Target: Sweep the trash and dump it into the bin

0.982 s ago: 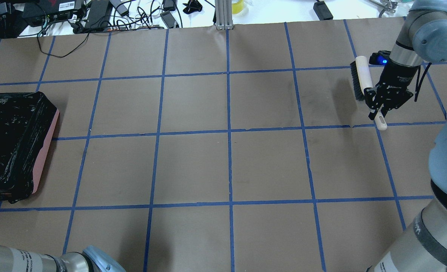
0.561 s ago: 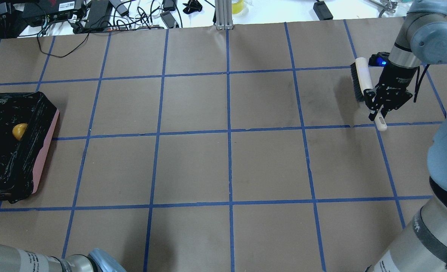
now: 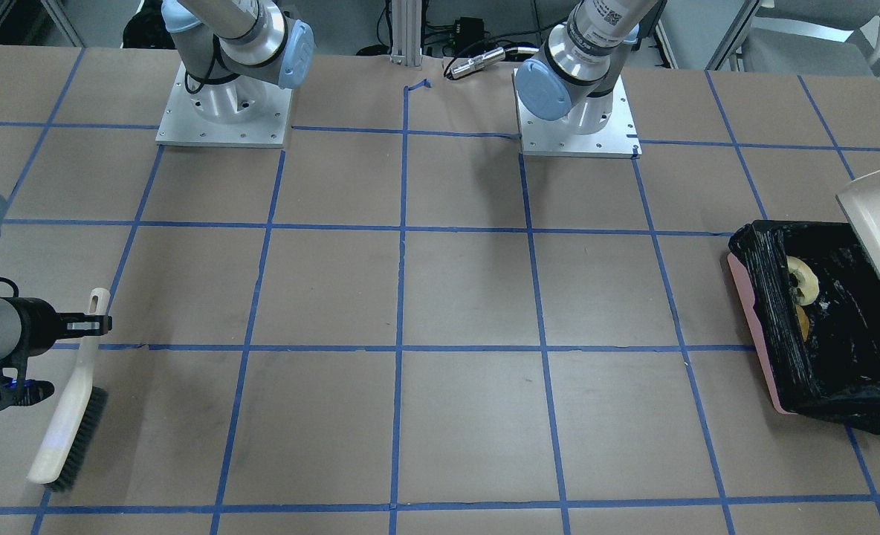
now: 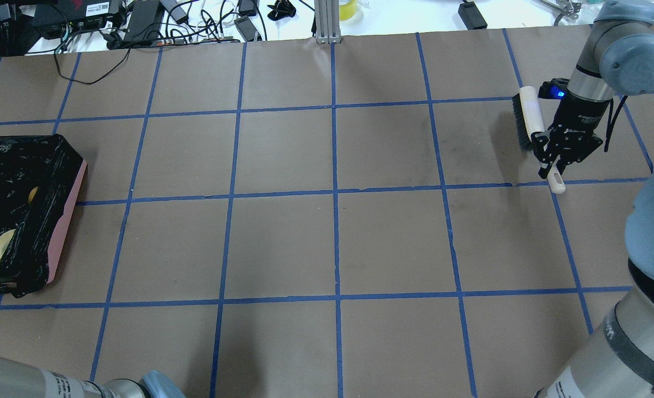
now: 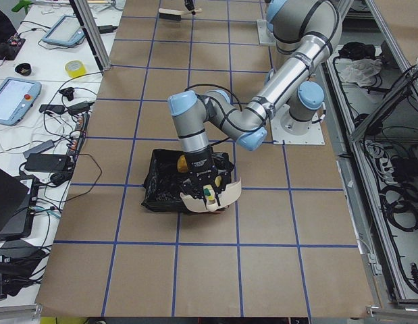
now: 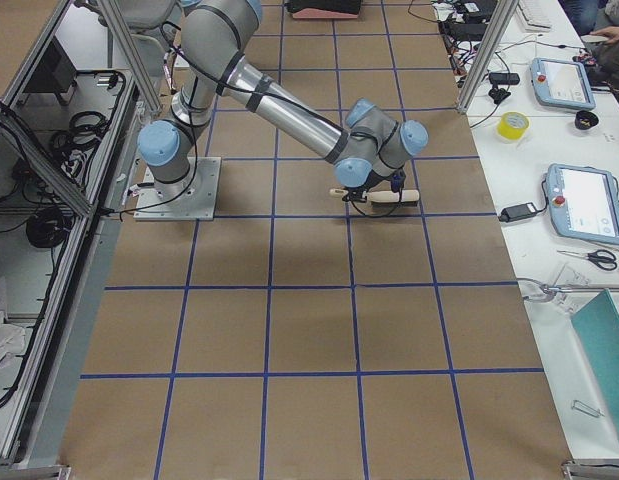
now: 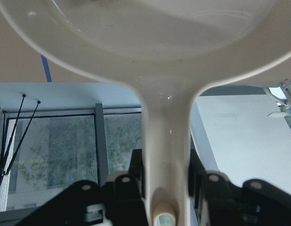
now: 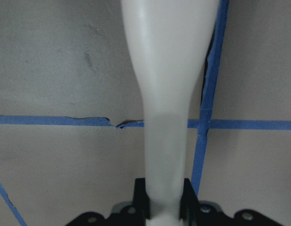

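A: You're seeing left arm (image 5: 284,75) and right arm (image 4: 587,83) showing silver tubes, pale-blue joint caps (image 3: 537,91)?
B: Yes. You're seeing left gripper (image 7: 165,182), right gripper (image 4: 551,166) showing black; blue LED (image 4: 560,93) glowing by the right wrist.

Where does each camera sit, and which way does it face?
Front: across the table, facing both arm bases; brush left, bin right.
Overhead: behind the robot, looking down; right hand grips the brush.
Left side: table's end; near left arm holds dustpan over bin.
Right side: opposite end; near right arm.
Left wrist: left hand on dustpan handle.
Right wrist: down the brush handle.
Shared: front and overhead show brush and bin.
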Robot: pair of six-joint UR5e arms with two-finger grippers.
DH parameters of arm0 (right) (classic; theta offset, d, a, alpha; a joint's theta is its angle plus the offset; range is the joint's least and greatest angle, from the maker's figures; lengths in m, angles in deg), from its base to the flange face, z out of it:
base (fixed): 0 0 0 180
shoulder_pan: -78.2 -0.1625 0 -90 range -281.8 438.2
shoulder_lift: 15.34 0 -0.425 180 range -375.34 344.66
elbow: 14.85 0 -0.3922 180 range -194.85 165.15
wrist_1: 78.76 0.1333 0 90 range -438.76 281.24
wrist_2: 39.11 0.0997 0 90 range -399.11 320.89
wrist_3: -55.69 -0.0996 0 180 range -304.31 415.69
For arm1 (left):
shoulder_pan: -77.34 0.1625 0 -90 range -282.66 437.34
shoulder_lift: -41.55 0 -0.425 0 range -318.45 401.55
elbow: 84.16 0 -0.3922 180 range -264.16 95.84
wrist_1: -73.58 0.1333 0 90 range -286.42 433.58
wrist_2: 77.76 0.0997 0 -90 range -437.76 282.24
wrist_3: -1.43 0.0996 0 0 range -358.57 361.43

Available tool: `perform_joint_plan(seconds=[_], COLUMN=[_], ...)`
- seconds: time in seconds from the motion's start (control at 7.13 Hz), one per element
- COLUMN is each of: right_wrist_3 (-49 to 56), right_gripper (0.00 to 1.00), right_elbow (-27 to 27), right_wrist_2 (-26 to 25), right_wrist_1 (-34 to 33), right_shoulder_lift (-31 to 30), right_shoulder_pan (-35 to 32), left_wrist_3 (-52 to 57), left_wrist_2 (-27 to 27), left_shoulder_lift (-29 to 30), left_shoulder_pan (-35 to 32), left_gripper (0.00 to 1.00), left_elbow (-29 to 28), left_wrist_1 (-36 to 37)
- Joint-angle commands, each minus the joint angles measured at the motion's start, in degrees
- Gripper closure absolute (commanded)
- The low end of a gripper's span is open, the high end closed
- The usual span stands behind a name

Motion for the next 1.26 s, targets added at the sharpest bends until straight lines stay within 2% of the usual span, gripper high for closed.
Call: perform_joint_plan(seconds=[0.0, 0.14, 0.42, 0.7, 0.84, 0.98, 1.12], right_wrist_3=[-0.16, -0.16, -0.07, -0.15, -0.25, 0.28, 0.37], right_gripper=[1.00, 1.00, 1.00, 1.00, 0.81, 0.21, 0.06], right_elbow=[-0.27, -0.54, -1.50, -1.59, -1.51, -1.51, -1.42], right_wrist_2=[-0.17, -0.09, -0.17, -0.09, -0.35, -1.13, -2.62], right_wrist_1=[0.62, 0.71, 0.89, 0.54, 0.28, 0.28, 0.45], right_shoulder_lift=[0.03, 0.03, 0.03, 0.81, 1.34, 1.17, 0.82], right_shoulder_pan=[0.00, 0.00, 0.00, 0.00, 0.00, 0.00, 0.00], left_wrist_3=[-0.77, -2.52, -3.50, -4.29, -4.38, -4.30, -4.03], left_wrist_2=[13.04, 16.08, 19.69, 20.68, 20.24, 19.19, 12.66], left_shoulder_lift=[0.20, 0.12, -1.10, -0.93, -0.94, -1.11, -1.72], left_shoulder_pan=[-12.08, -16.06, -18.46, -19.09, -19.18, -19.18, -19.35], left_gripper=[1.00, 1.00, 1.00, 1.00, 1.00, 1.00, 1.00], left_elbow=[0.46, 0.90, 3.62, 4.33, 3.99, 3.37, 1.10], left_wrist_1=[6.97, 6.91, 7.18, 7.18, 7.26, 7.96, 8.75])
